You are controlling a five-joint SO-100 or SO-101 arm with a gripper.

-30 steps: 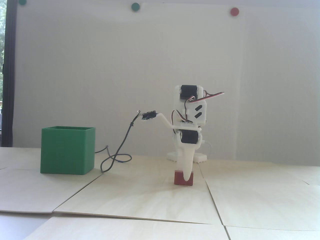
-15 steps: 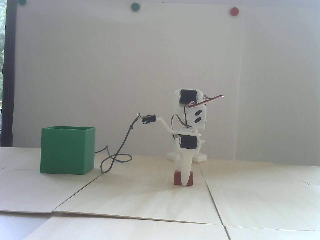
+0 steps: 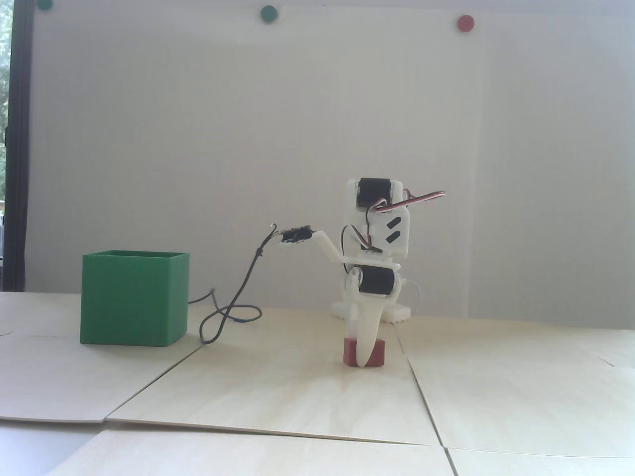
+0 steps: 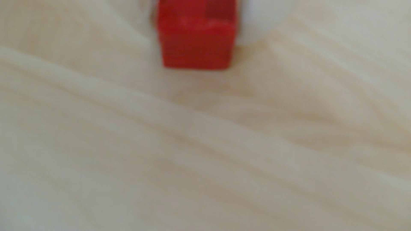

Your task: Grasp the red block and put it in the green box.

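The red block [image 3: 379, 351] lies on the pale wooden table, right of centre in the fixed view. My white gripper [image 3: 364, 358] points straight down onto it, with one finger [image 3: 368, 332] across the block's front face and the other hidden behind. In the blurred wrist view the red block [image 4: 195, 44] sits at the top centre between the white fingers [image 4: 255, 22], which press against both its sides; my gripper [image 4: 196, 22] is shut on it. The block still rests on the table. The green box [image 3: 131, 302] stands open-topped to the left, well apart from the gripper.
A dark cable [image 3: 233, 307] loops over the table between the box and the arm's base [image 3: 397, 313]. Seams cross the wooden panels. Round green [image 3: 268, 13] and red [image 3: 465, 23] dots sit on the white back wall.
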